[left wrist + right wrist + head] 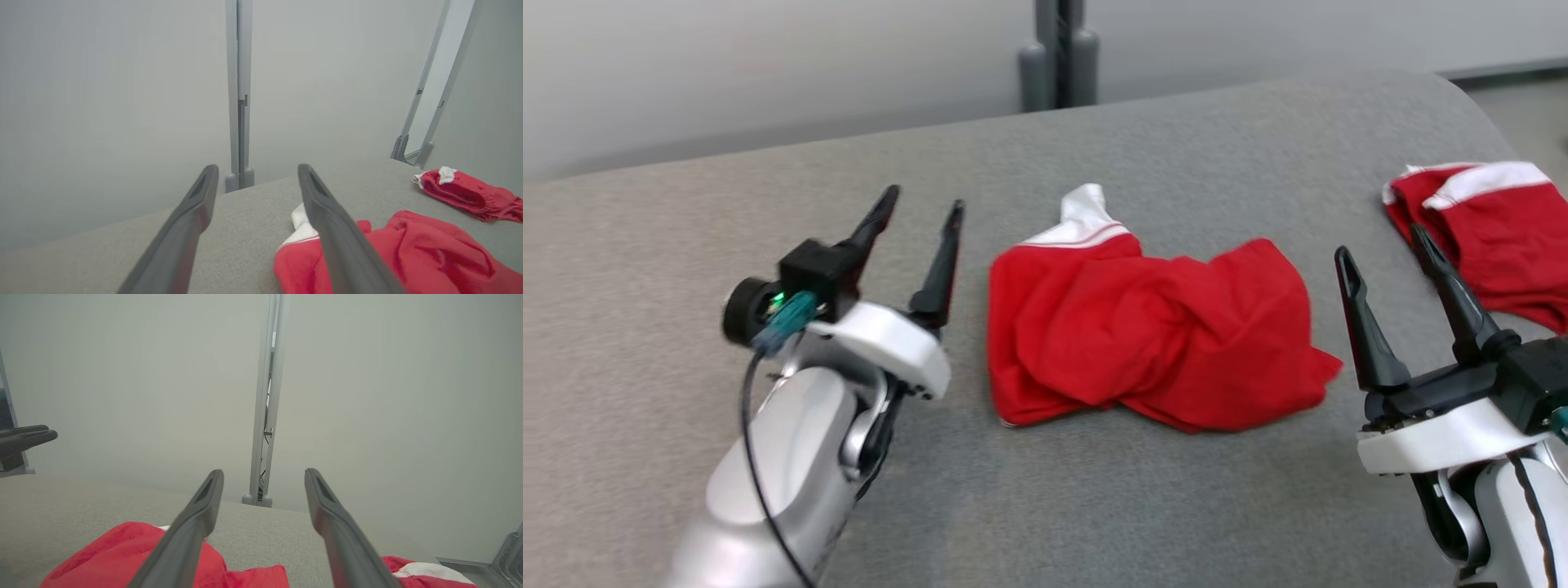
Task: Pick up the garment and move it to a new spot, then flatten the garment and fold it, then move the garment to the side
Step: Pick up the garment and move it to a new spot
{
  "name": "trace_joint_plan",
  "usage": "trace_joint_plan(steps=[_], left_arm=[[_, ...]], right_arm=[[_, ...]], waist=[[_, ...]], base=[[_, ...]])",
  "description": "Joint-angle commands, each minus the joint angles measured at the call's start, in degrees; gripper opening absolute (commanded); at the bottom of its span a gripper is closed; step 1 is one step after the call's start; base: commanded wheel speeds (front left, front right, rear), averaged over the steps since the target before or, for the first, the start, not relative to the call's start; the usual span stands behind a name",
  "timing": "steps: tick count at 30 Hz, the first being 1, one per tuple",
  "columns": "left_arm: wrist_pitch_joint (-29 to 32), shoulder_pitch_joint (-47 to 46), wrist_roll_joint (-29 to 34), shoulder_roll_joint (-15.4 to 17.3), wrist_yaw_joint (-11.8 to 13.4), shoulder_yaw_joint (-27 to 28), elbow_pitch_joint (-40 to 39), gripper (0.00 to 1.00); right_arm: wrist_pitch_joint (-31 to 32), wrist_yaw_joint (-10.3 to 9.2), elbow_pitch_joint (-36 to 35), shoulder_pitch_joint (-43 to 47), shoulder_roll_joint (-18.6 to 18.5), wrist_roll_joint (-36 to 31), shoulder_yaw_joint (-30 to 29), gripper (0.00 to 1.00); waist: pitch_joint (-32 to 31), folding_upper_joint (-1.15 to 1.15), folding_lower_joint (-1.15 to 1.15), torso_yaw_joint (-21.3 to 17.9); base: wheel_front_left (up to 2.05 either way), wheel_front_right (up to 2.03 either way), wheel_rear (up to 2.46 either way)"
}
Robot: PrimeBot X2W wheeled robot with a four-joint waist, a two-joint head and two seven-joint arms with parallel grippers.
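Head view: you've got a grey fabric-topped desk (768, 245) with a rounded far-right corner. There's a plain pale wall (727, 65) behind it and a grey double post (1059, 53) just past the far edge, mid-frame. A strip of floor (1531, 102) shows beyond the corner. The garment (1143, 343) lies crumpled mid-desk, red, with a white band (1082, 216) at its far-left end. A second garment (1494, 237), red with white trim, sits by the right edge, apart from the first. Left jaws are apart and empty, just left of the garment, not touching it. Right jaws are apart and empty too, at the near side between the two garments. One tip overlaps the second garment's edge in frame; you can't judge contact there.

Left wrist view: fingers (196, 212) are spread wide, with desk, wall, the post and the garment's left edge in view between them. The post (239, 102) rises dead ahead. The garment (429, 253) is lower right, partly behind the right-hand finger. The second garment (466, 192) lies beyond it near the far corner. A slanted grey frame (429, 94) stands past that corner.

Right wrist view: fingers (339, 535) are spread, nothing held. The post (269, 396) stands ahead at the desk's far edge, with cabling in its gap. The garment (122, 555) is lower left, partly behind the left-hand finger. The second garment (421, 571) is at the bottom right. The left jaws' tips poke in at the left edge, above the desk (61, 506).
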Motion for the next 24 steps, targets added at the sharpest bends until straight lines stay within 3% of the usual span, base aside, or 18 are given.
trace_joint_plan(steps=[1,7,14,24], left_arm=[[-0.15,2.20,1.09,0.67,0.51,1.90,-1.80,1.00],[-0.15,12.18,5.36,2.52,0.49,9.19,-8.96,1.00],[-0.16,22.35,9.56,-1.20,-0.97,15.90,-14.11,1.00],[-0.16,29.98,13.70,-4.90,-3.19,24.05,-18.99,1.00]], right_arm=[[-0.09,-0.02,0.47,0.68,-0.53,0.32,0.05,1.00],[-0.08,-0.02,1.68,1.98,-0.86,0.69,0.40,1.00],[-0.08,-0.02,2.71,3.60,-0.69,0.90,0.23,1.00],[-0.08,-0.02,3.65,4.39,0.04,1.25,1.10,1.00]], waist=[[-2.69,0.00,0.00,3.12],[-5.19,0.00,0.00,6.79],[-6.88,0.00,0.00,9.59],[-7.91,0.00,0.00,10.13]], base=[[0.00,0.00,0.00],[0.00,0.00,0.00],[0.00,0.00,0.00],[0.00,0.00,0.00]])
